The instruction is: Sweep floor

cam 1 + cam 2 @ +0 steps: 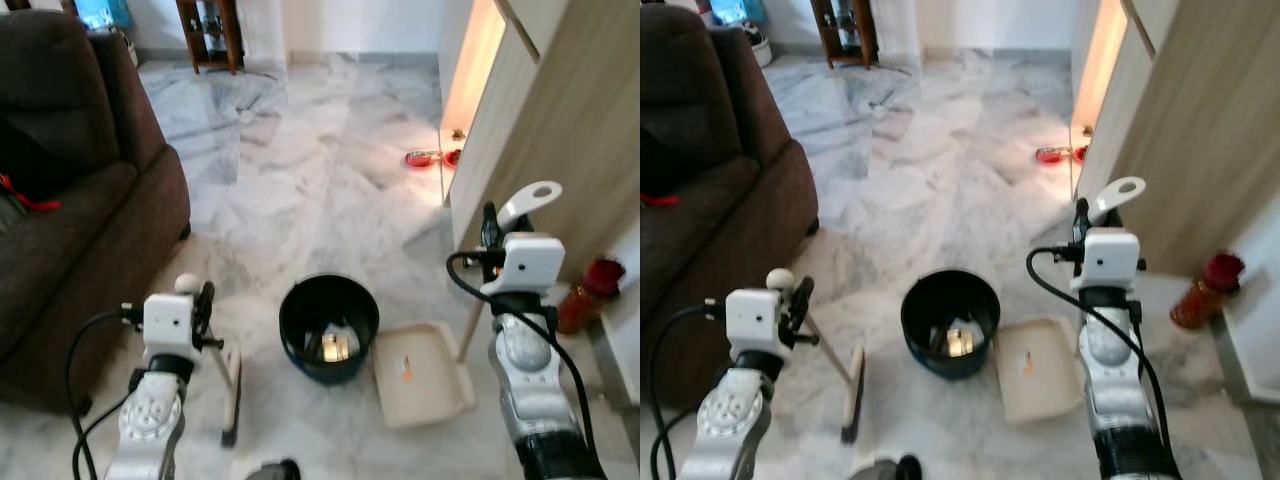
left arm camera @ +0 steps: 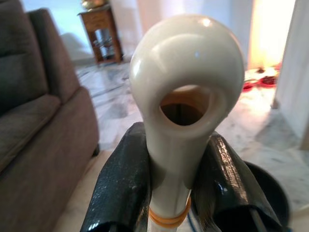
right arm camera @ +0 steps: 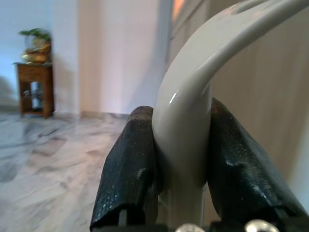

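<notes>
The cream plastic broom (image 1: 830,365) slants down across the grey-veined white marble floor (image 1: 300,180), its dark bristle head resting on the floor just left of the round black plastic bin (image 1: 329,327). The looped top of its handle is clamped between the two black fingers (image 2: 120,188) of the left hand (image 2: 169,193), with an orange band around the handle just below the grip. The left hand sits low on the left, near the front of the dark brown fabric sofa (image 1: 70,200).

The cream plastic long-handled dustpan (image 1: 418,374) lies flat on the floor, touching or just beside the bin on its right, with a small orange scrap in its tray. Its upright handle ends in a curved loop that the right hand (image 3: 181,169) grasps firmly, black fingers (image 3: 130,169) pressed on both sides. The bin holds a few pale bits of rubbish.

Beside the right arm stands a light wooden cabinet (image 1: 560,120), with a dark red bottle (image 1: 588,292) on the floor at its foot. Farther off, red bowls (image 1: 430,158) sit by a bright doorway, and a small dark wooden side table (image 1: 208,32) stands against the far wall.
</notes>
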`<state>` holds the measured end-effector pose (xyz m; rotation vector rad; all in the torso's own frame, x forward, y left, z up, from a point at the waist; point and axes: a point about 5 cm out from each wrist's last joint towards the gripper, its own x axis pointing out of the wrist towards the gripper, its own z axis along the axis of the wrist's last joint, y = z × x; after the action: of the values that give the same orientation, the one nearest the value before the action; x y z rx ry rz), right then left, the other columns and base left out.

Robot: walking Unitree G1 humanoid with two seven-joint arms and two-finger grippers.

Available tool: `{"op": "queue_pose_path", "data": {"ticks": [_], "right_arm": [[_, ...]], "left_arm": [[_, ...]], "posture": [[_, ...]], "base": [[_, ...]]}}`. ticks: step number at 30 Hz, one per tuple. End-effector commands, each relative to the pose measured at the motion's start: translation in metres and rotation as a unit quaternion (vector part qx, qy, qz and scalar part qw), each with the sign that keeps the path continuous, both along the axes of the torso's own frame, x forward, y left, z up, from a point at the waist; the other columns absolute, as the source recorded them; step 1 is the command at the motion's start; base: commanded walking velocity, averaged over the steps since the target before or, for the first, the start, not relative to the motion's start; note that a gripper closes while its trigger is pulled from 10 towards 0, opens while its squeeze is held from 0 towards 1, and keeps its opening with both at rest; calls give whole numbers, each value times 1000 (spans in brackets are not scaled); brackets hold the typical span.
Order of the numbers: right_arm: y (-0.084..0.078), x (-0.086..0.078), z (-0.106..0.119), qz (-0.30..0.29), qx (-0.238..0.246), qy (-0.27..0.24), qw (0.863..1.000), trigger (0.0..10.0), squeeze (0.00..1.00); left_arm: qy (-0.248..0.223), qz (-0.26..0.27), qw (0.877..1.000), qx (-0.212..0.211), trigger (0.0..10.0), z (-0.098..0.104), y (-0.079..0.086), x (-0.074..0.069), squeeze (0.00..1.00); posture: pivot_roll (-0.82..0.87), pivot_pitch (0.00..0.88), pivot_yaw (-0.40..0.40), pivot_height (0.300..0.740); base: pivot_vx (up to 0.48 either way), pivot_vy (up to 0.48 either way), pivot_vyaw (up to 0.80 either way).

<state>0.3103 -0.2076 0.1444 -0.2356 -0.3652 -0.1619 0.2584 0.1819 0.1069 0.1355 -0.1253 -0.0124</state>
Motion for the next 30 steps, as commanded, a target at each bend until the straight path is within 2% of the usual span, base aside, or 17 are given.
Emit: {"op": "queue_pose_path", "data": {"ticks": [1, 22, 30], "right_arm": [[4, 1, 9, 8, 2, -23, 1000, 10000, 0], [7, 2, 11, 12, 3, -25, 1000, 10000, 0], [8, 0, 11, 7, 5, -28, 1000, 10000, 0]], "left_arm": [[-23, 3, 1000, 0, 10000, 9, 3, 1, 0], [-28, 2, 1000, -3, 10000, 11, 1, 5, 0], [-28, -2, 1000, -3, 10000, 11, 1, 14, 0]], "posture": [[25, 77, 36, 740], [2, 94, 29, 740], [-48, 77, 46, 740]], "base": [[-274, 0, 0], [-274, 0, 0], [0, 0, 0]]}}
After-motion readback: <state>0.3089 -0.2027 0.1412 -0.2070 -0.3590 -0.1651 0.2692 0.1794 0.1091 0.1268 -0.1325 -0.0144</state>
